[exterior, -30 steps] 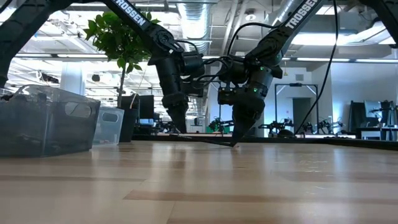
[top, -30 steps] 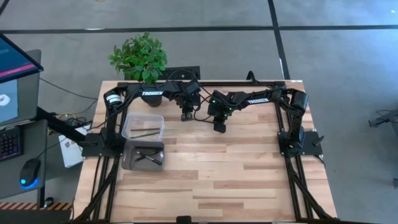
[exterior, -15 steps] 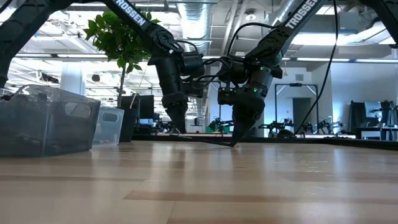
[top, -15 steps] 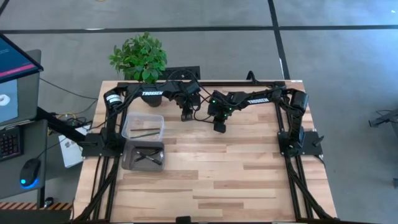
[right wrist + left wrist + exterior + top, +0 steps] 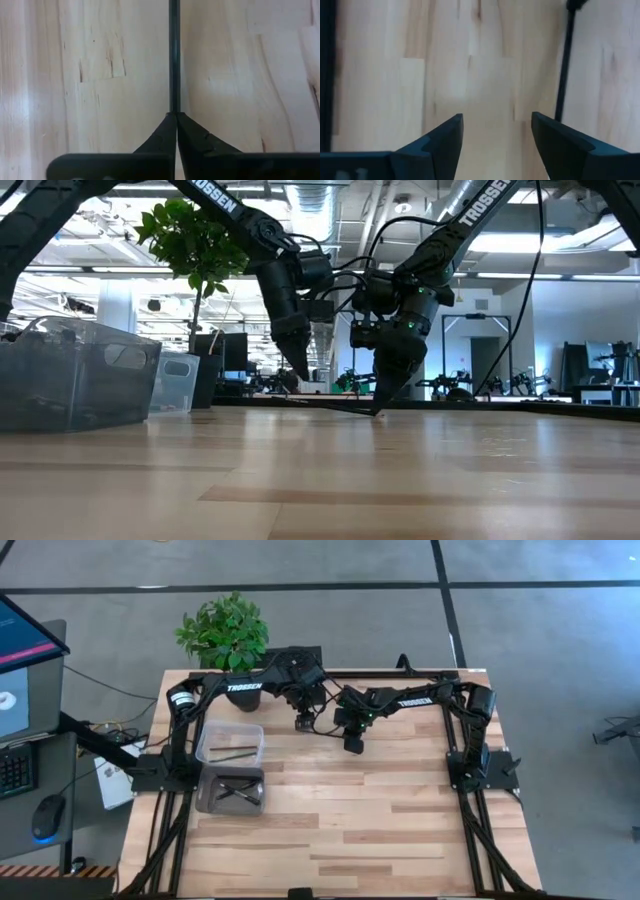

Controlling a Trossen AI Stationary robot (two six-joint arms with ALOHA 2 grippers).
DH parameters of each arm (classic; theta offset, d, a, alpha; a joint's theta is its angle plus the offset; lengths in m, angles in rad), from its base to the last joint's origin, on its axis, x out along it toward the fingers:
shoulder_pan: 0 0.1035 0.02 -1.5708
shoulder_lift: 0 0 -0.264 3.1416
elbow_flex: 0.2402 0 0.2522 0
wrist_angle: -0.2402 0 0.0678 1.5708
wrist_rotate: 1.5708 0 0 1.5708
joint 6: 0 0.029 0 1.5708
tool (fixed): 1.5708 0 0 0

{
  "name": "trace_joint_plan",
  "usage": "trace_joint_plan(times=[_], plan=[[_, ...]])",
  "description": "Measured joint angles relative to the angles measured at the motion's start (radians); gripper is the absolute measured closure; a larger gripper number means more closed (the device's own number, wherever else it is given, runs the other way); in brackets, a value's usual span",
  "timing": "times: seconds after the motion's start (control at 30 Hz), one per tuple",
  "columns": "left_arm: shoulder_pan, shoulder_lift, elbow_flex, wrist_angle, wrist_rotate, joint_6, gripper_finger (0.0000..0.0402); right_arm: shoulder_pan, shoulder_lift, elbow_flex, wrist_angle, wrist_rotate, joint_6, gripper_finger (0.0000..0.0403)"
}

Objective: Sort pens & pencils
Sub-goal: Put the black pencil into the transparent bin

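Note:
A thin dark pen (image 5: 330,406) lies on the wooden table between my two grippers. My right gripper (image 5: 376,410) is shut on one end of it, at the table top. My left gripper (image 5: 497,124) hangs open a little above the pen's other end; in the left wrist view the pen (image 5: 563,70) passes outside one finger. At the table's left stand a clear bin (image 5: 230,743) holding two sticks and a dark bin (image 5: 231,791) holding several pens. My right gripper pinches the pen's end (image 5: 173,107) between its two fingertips. The fingers slant down from above, roughly in line with the pen, which runs straight away from them. The pen lies low along the table, its far end (image 5: 293,399) on the wood.
A potted plant (image 5: 223,633) stands at the far left corner, behind the bins. In the low view the bins (image 5: 75,375) show at the left. Bare table (image 5: 380,830) stretches from the grippers to the near edge.
My left gripper has risen off the pen's far end and drawn slightly toward the far edge. The pen stays on the table. My right gripper has kept still on the other end.

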Motion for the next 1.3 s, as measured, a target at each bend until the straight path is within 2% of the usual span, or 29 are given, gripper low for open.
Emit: trace_joint_plan(times=[0.17,0.57,0.97,1.3], plan=[[-0.013,0.0,0.001,-0.108,0.041,0.007,0.0176,0.0,0.0,0.0,0.0,0.002,-0.008,0.038],[-0.048,0.0,0.0,-0.172,0.09,0.026,0.0176,0.0,0.0,0.0,0.003,0.002,-0.01,0.0374],[-0.068,0.0,-0.016,-0.174,0.009,-0.075,0.0176,0.0,0.0,-0.001,0.007,0.0,-0.009,0.0374],[-0.068,0.0,-0.016,-0.171,0.023,-0.027,0.0184,0.0,0.0,-0.001,0.007,0.0,-0.01,0.0377]])
